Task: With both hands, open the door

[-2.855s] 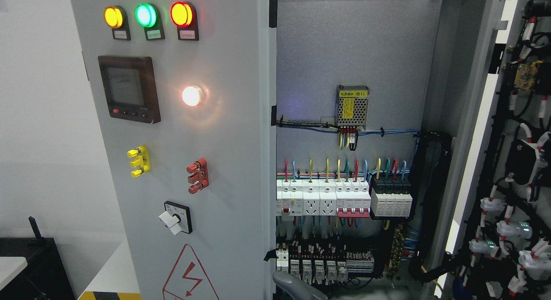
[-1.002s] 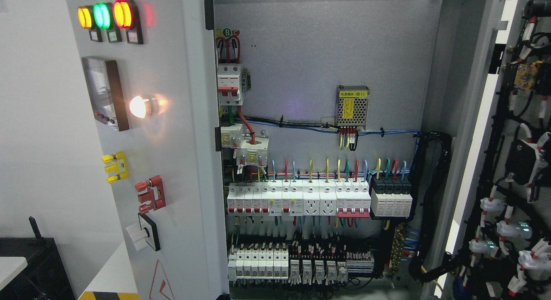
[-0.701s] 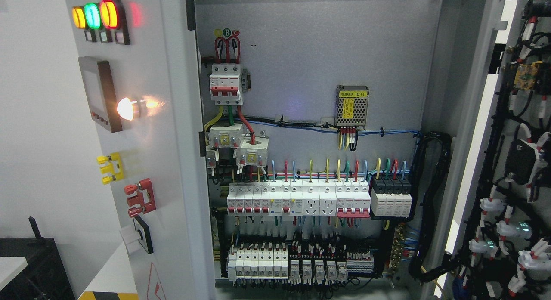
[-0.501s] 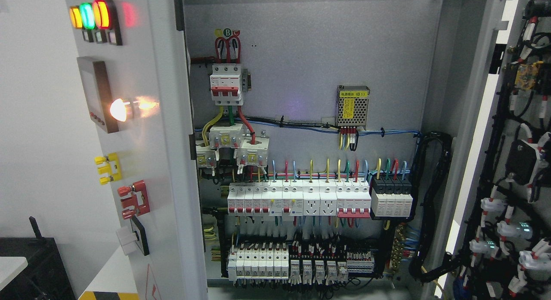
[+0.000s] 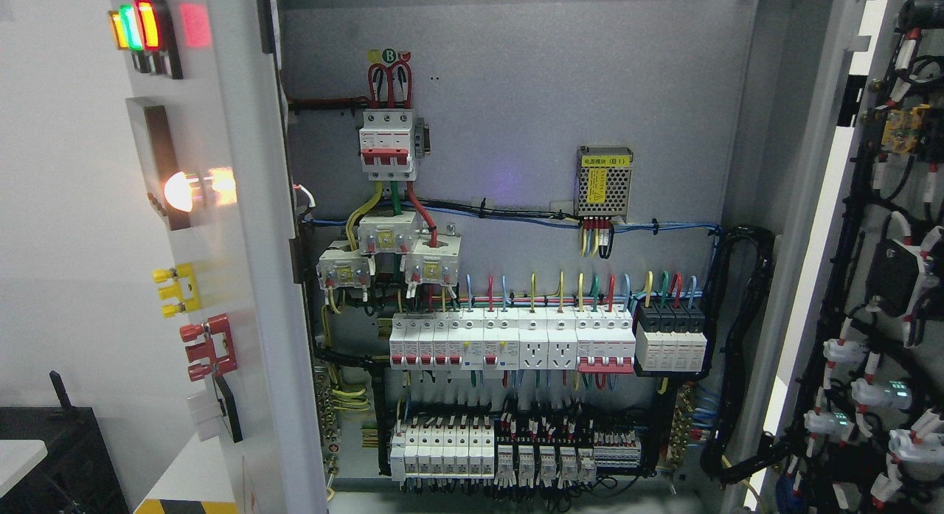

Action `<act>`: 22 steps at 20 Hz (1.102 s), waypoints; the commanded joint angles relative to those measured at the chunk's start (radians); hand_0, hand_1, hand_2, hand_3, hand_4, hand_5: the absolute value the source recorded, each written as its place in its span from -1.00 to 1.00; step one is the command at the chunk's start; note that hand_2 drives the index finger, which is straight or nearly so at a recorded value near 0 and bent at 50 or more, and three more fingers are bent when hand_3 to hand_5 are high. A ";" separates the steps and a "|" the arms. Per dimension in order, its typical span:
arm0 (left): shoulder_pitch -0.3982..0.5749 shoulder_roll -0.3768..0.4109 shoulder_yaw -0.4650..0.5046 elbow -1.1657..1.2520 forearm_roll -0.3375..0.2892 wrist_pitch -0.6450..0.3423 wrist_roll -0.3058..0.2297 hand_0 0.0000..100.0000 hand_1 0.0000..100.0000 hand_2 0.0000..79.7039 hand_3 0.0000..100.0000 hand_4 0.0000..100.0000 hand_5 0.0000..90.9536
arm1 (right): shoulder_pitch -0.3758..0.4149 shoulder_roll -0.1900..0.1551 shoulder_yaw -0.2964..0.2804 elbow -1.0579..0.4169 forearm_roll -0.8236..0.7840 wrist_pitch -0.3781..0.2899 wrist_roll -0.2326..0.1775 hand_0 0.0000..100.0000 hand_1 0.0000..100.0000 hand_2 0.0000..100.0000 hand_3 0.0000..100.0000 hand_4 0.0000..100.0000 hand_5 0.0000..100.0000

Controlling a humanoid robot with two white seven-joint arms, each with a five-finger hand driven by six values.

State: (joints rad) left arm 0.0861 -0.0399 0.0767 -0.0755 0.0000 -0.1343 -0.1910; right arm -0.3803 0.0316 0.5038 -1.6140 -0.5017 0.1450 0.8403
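Swinging further out since the earlier frames, the left door [image 5: 236, 278] now stands almost edge-on to us, its front face squeezed into a narrow strip at the cabinet's left edge. Along that strip, the three indicator lamps [image 5: 136, 26] near the top corner overlap into one sliver of amber, green and red, the display meter [image 5: 156, 167] shows mostly its dark side, the glowing white lamp [image 5: 179, 191] sits just beside it, and below come the yellow terminal [image 5: 175, 290], the red terminal [image 5: 209, 347] and the rotary switch [image 5: 217, 408]. Moving right, the backplate is bare where the door used to cover it: the red-barred main breaker [image 5: 388, 144] near the top, the current transformers [image 5: 387, 256] under it, a cable bundle down the left inner edge, then the long row of breakers and sockets [image 5: 546, 341] across the middle and a second row [image 5: 487, 455] along the bottom edge. The mesh power supply [image 5: 603, 182] hangs further right. At the far right edge the right door [image 5: 877, 278] is folded back, showing its wired inner side. Neither robot hand is in view, so I cannot tell what either is doing. To my eye both doors are open and the job looks nearly or wholly finished.
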 commanded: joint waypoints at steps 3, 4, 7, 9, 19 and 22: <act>0.000 0.000 0.000 0.000 0.021 0.001 -0.001 -1.00 -1.00 -1.00 -1.00 -1.00 -1.00 | -0.003 0.007 0.045 -0.003 0.003 -0.001 -0.009 -0.24 -1.00 -1.00 -1.00 -1.00 -1.00; 0.000 0.000 0.000 0.000 0.020 0.001 -0.001 -1.00 -1.00 -1.00 -1.00 -1.00 -1.00 | -0.003 0.007 0.048 -0.003 0.003 -0.001 -0.018 -0.24 -1.00 -1.00 -1.00 -1.00 -1.00; 0.000 0.000 0.000 0.000 0.020 0.001 -0.001 -1.00 -1.00 -1.00 -1.00 -1.00 -1.00 | -0.005 0.008 0.067 -0.003 0.005 -0.001 -0.033 -0.24 -1.00 -1.00 -1.00 -1.00 -1.00; 0.000 0.000 0.000 -0.001 0.021 0.001 -0.001 -1.00 -1.00 -1.00 -1.00 -1.00 -1.00 | -0.003 0.011 0.078 -0.003 0.006 -0.001 -0.035 -0.24 -1.00 -1.00 -1.00 -1.00 -1.00; 0.000 0.000 0.000 -0.001 0.021 0.001 -0.001 -1.00 -1.00 -1.00 -1.00 -1.00 -1.00 | -0.006 0.014 0.105 -0.003 0.006 -0.002 -0.035 -0.23 -1.00 -1.00 -1.00 -1.00 -1.00; 0.000 0.000 0.000 0.000 0.021 0.001 -0.001 -1.00 -1.00 -1.00 -1.00 -1.00 -1.00 | -0.011 0.014 0.114 -0.003 0.006 -0.002 -0.035 -0.24 -1.00 -1.00 -1.00 -1.00 -1.00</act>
State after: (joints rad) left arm 0.0859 -0.0399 0.0767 -0.0755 0.0000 -0.1342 -0.1912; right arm -0.3862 0.0421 0.5830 -1.6166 -0.4958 0.1431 0.8050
